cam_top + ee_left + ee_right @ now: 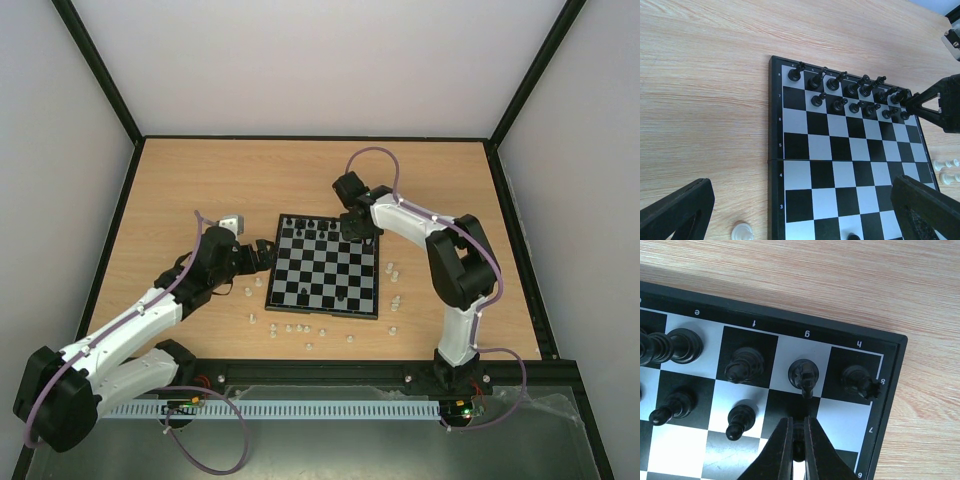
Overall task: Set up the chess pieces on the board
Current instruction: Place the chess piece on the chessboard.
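Pale walls point(320, 60) enclose a wooden desk point(200, 190) with a black frame.

The board point(315, 280) lies flat at the middle of the desk, between the two tools. The black pieces point(855, 90) stand upright in two rows along the board's far edge.

The right tool point(797, 422) hangs over the board's far right corner. Its jaws are pinched together on a black pawn point(799, 447), which sits on a dark square of the second row. Just beyond its tips a knight point(804, 374) stands in the back row. A rook point(857, 380) stands on the corner square to that knight's right, and more black figures line up to its left.

The left tool point(262, 250) sits at the board's left edge with its fingers point(675, 215) spread wide apart, nothing between them. The board's near half lies ahead of it. Two black pieces stand there, well apart from both tools.

The white pieces point(290, 328) are scattered on the bare desk off the board. Most lie along its near edge, a few lie just right of it below the right tool, and one point(741, 231) lies close beside the left tool's left finger.
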You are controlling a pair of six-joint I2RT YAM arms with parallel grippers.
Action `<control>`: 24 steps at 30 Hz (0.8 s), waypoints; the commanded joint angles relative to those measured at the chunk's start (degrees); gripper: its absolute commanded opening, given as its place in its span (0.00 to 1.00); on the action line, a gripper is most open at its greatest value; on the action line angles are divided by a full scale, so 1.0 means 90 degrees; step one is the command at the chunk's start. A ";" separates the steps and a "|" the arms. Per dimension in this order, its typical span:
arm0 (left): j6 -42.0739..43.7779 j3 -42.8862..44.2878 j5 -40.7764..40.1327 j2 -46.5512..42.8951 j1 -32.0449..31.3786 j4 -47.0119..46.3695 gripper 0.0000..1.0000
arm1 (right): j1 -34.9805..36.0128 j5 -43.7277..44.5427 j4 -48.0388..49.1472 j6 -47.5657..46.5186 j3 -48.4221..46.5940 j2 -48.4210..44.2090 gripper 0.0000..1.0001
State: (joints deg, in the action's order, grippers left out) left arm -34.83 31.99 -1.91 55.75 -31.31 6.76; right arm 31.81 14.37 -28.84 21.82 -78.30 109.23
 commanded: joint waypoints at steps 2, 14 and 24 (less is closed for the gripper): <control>0.0087 0.0137 -0.0002 0.0028 -0.0002 -0.0097 1.00 | -0.0067 -0.0058 -0.0154 -0.0041 -0.0142 0.0170 0.05; 0.0082 0.0148 -0.0089 0.0121 -0.0006 -0.0107 1.00 | -0.0097 -0.0215 -0.0020 -0.0110 -0.0193 0.0353 0.06; 0.0088 0.0170 -0.0110 0.0152 -0.0007 -0.0107 0.99 | -0.0107 -0.0309 0.0005 -0.0135 -0.0217 0.0394 0.12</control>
State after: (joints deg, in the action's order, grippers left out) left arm -34.81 31.99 -2.39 56.80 -31.31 6.76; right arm 31.07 12.45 -27.31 21.06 -79.26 111.35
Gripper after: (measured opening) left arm 0.994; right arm 0.091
